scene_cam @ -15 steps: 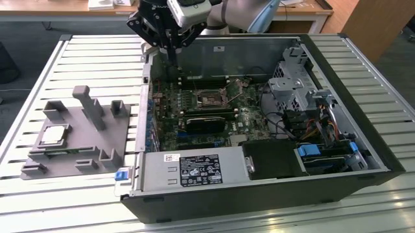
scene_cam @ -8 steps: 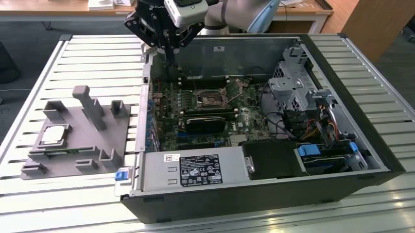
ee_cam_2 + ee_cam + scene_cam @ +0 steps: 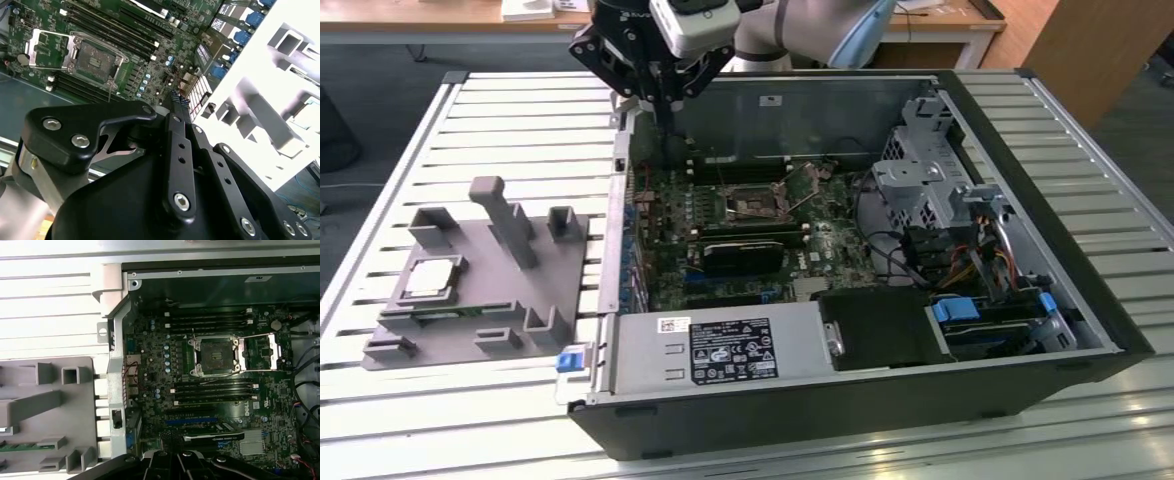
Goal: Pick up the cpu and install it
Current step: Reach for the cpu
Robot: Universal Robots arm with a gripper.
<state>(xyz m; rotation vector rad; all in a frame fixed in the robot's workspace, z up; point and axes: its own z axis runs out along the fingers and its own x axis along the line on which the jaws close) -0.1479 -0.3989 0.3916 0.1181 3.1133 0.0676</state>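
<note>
The cpu (image 3: pixel 432 278), a small silvery square chip, lies flat on the grey tray (image 3: pixel 467 330) at the exterior view's left, outside the computer case. My gripper (image 3: pixel 671 125) hangs above the case's far left corner, well away from the cpu, and its fingers are shut together with nothing between them. In the second wrist view the fingertips (image 3: pixel 179 100) meet in a point above the motherboard's edge. The open cpu socket (image 3: pixel 216 356) shows in both wrist views, its metal frame (image 3: pixel 257 351) flipped aside; the socket (image 3: pixel 754 207) is bare.
The open computer case (image 3: pixel 1067 330) sits on a white slatted table (image 3: pixel 480 130). RAM sticks (image 3: pixel 212 392) flank the socket. A power supply (image 3: pixel 720 350), drive cage (image 3: pixel 921 180) and cables (image 3: pixel 961 265) crowd the case. The tray carries upright posts (image 3: pixel 507 220).
</note>
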